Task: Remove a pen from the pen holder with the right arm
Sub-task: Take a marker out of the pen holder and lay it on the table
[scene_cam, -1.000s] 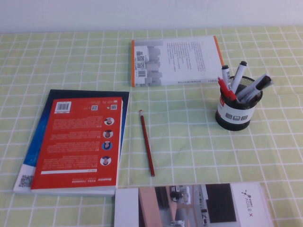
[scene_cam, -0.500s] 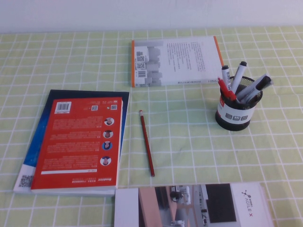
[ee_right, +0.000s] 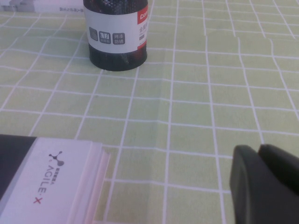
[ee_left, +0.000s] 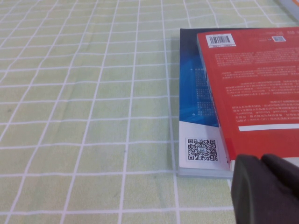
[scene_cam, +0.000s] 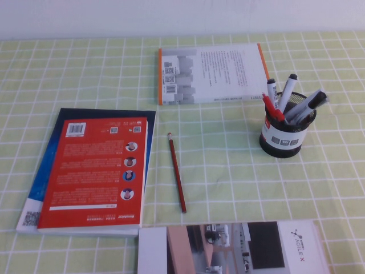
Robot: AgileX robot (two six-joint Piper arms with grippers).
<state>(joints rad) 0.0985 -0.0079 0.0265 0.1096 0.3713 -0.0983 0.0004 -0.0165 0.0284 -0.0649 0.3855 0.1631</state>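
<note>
A black mesh pen holder [scene_cam: 282, 137] with a white label stands at the right of the table and holds several markers [scene_cam: 287, 91], one of them red. The right wrist view shows the holder's lower part [ee_right: 117, 35] some way ahead of my right gripper [ee_right: 259, 151], which is shut and empty, low over the cloth. My left gripper [ee_left: 262, 161] is also shut and empty, beside the near corner of the red book [ee_left: 254, 84]. Neither arm shows in the high view.
A red pencil [scene_cam: 177, 172] lies mid-table. A red book on a blue one [scene_cam: 94, 171] lies at the left, a white book with orange edges [scene_cam: 212, 73] at the back. A white AgileX booklet [scene_cam: 239, 248] sits at the near edge, left of my right gripper.
</note>
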